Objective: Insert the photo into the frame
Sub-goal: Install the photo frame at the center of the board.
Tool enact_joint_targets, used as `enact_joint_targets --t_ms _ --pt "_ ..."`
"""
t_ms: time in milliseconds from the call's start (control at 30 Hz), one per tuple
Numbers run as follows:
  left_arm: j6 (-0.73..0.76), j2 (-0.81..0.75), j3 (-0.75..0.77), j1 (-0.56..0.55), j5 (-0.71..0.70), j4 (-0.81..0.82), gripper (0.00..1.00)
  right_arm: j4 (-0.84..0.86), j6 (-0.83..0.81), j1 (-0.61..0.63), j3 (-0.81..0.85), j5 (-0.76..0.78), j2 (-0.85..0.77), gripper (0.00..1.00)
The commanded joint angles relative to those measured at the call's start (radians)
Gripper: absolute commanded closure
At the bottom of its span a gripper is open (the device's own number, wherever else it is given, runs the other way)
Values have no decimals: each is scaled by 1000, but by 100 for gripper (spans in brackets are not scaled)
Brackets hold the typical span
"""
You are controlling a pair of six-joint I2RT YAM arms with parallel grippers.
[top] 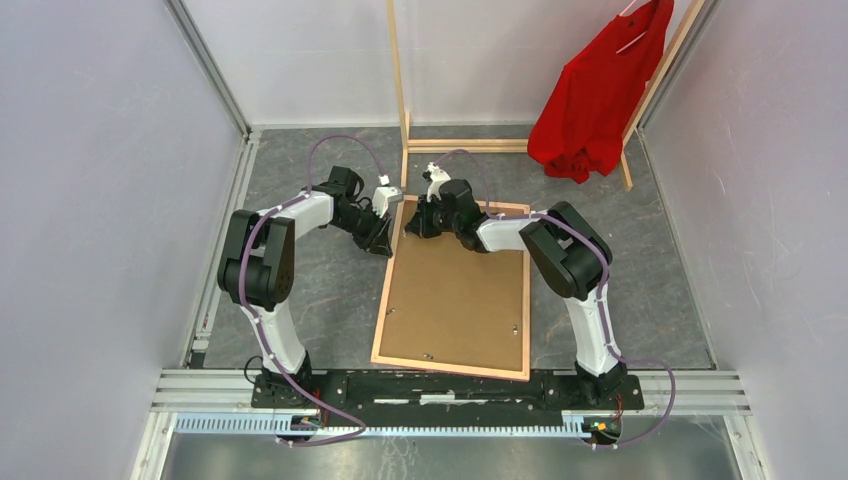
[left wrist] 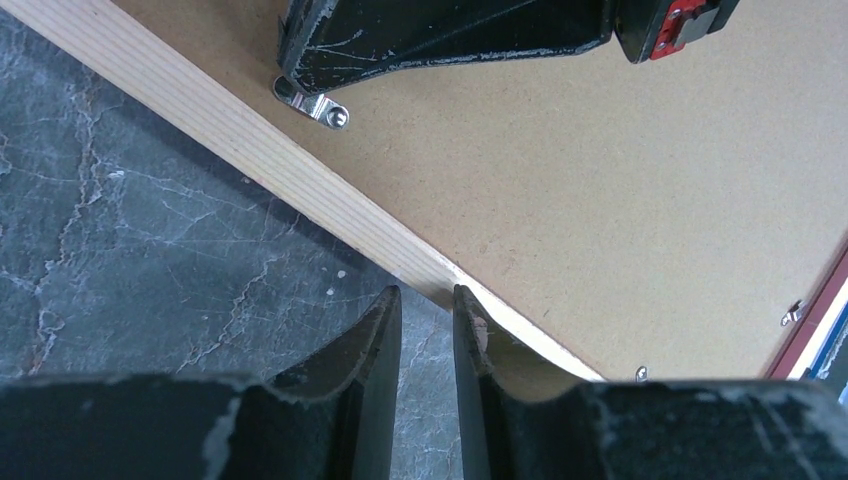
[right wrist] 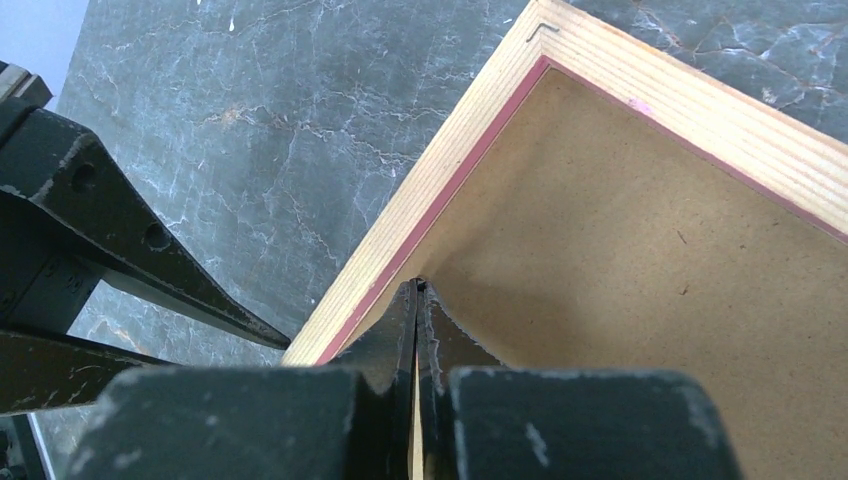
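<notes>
Three walls [top: 100, 200]: pale lilac panels enclose the cell at left, back and right.
Worktop [top: 320, 300]: dark grey marbled sheet, veined with white, bordered by aluminium rails [top: 700, 385].
Back of room: bare-wood clothes rack [top: 400, 80], with a red garment [top: 595, 95] hanging at its right.
Frame: large rectangular picture frame [top: 455, 300] with light wood edges lies face down mid-worktop, brown board backing up, slightly askew.
Left hand [left wrist: 425, 295]: fingers slightly apart, gripping nothing, tips at the frame's outer left wooden edge.
Right hand [right wrist: 417, 285]: fingers pressed together, tips on the backing just inside the pink lip near the far-left corner.
</notes>
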Motion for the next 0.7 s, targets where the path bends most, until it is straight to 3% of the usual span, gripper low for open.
enact_joint_targets --t_ms 0,667 --pt "3 -23 -19 -10 -10 5 68 8 11 3 31 -18 14 100" --pt "4 -24 -23 -14 -21 14 70 37 69 2 28 -73 45 100"
